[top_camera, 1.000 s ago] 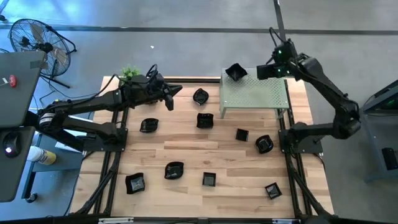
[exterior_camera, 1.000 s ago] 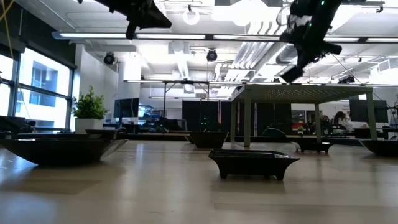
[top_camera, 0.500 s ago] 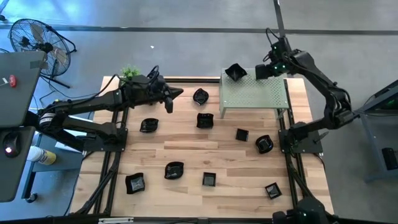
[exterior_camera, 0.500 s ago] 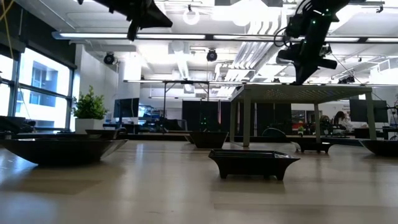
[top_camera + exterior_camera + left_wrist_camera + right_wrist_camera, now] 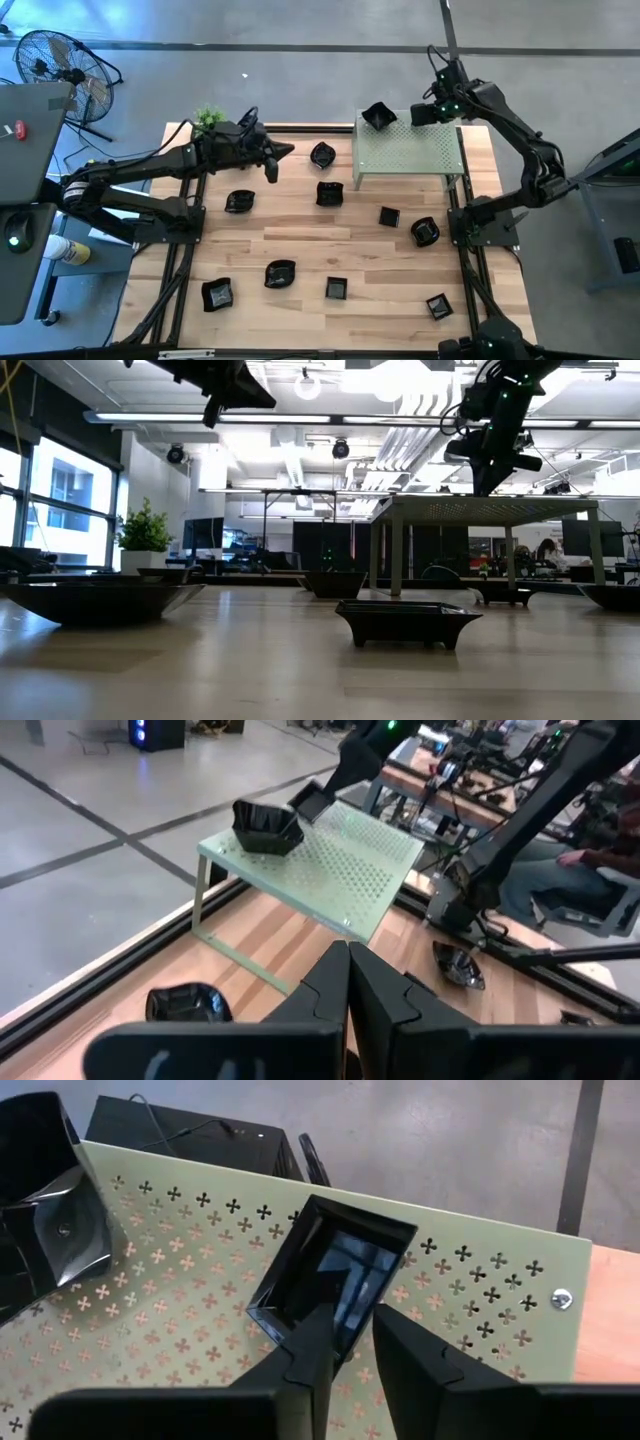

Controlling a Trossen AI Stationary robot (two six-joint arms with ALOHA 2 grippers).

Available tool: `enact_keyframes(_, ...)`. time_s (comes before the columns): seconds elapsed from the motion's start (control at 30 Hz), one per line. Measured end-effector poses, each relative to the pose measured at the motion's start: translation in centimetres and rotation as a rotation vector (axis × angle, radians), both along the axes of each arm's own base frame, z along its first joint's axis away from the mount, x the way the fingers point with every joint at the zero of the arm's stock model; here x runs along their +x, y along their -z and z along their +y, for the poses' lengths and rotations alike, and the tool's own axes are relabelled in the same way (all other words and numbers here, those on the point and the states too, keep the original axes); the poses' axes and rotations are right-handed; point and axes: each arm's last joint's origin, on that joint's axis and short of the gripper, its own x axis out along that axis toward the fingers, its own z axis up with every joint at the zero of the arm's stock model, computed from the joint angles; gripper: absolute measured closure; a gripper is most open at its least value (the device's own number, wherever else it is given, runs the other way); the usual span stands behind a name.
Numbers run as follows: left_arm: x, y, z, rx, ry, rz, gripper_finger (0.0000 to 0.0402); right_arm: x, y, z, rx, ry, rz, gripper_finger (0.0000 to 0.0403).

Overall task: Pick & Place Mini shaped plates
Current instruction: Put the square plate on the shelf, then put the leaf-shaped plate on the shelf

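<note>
A pale green perforated stand (image 5: 410, 150) stands at the table's far right. Two black mini shaped plates lie on its top: a wavy one (image 5: 50, 1220) at the far left corner and a square one (image 5: 335, 1275) beside it. My right gripper (image 5: 350, 1342) hangs open over the square plate, pointing steeply down, one finger inside its near rim and one outside. Several more plates lie on the wooden table, such as one (image 5: 330, 193) before the stand and one (image 5: 280, 272) near the front. My left gripper (image 5: 272, 155) is shut on nothing, high over the far left. My right gripper straddles the square plate's near rim (image 5: 330, 1348) from above. A gap shows between the fingers, and I cannot tell whether either of them touches the rim. The plate lies flat on the stand's top, hollow side up.
A small green plant (image 5: 208, 117) stands at the table's far left corner. Black frame rails run along the table's left and right sides. A fan (image 5: 60, 65) stands on the floor beyond the left edge. A seated person (image 5: 590, 850) shows in the room behind.
My right gripper has come down and toward the table's left over the stand. The square plate, which hung slanted under it a second ago, now lies on the stand's top.
</note>
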Motion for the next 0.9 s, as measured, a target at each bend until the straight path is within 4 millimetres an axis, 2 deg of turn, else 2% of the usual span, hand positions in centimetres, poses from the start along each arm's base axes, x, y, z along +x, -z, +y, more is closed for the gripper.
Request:
enact_keyframes(0.23, -0.1, 0.3, 0.0, -0.013, -0.004, 0.024, 0.0401, 0.0, -0.1, -0.1, -0.017, 0.028, 0.010, 0.0339)
enact_keyframes(0.5, -0.1, 0.3, 0.0, -0.012, -0.009, 0.027, 0.0401, 0.1, 0.0, 0.0, -0.024, 0.041, 0.027, 0.0294)
enact_keyframes(0.63, -0.1, 0.3, 0.0, -0.011, -0.018, 0.030, 0.0401, 0.2, -0.1, 0.1, -0.030, 0.011, 0.038, 0.0286)
enact_keyframes(0.77, -0.1, 0.3, 0.0, -0.011, -0.020, 0.030, 0.0401, 1.2, -1.2, 1.3, -0.050, -0.142, 0.012, 0.0312)
enact_keyframes(0.9, 0.0, 0.3, 0.0, -0.006, -0.018, 0.033, 0.0401, 2.5, -3.0, 3.9, -0.095, -0.359, -0.042, 0.0371)
